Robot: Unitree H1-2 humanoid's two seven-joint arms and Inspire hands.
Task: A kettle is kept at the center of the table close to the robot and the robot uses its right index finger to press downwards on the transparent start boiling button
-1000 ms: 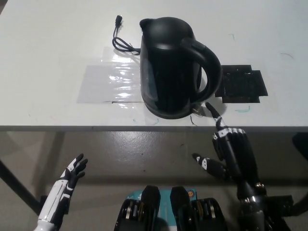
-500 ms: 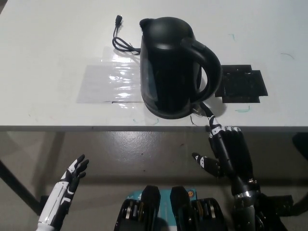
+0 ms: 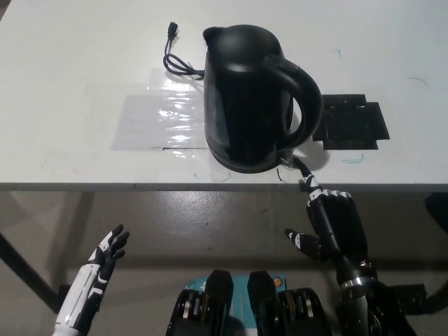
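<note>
A black electric kettle (image 3: 248, 98) stands on the white table (image 3: 84, 77), near its front edge, handle turned to the picture's right. At the foot of the handle sits the small clear button (image 3: 285, 160). My black right hand (image 3: 329, 220) is just in front of the table edge, one finger stretched forward with its tip by the button; whether the tip touches it I cannot tell. Its other fingers are curled and the thumb sticks out sideways. Low at the picture's left my white left hand (image 3: 105, 259) rests below the table, fingers apart and holding nothing.
The kettle's black cord and plug (image 3: 173, 57) lie behind it to the left. A clear plastic sheet (image 3: 161, 119) is flat on the table left of the kettle. A black mat (image 3: 350, 124) lies to the right of the handle.
My right hand has moved down and a little left, keeping the stretched finger's tip near the base of the kettle's handle. The left hand has stayed put.
</note>
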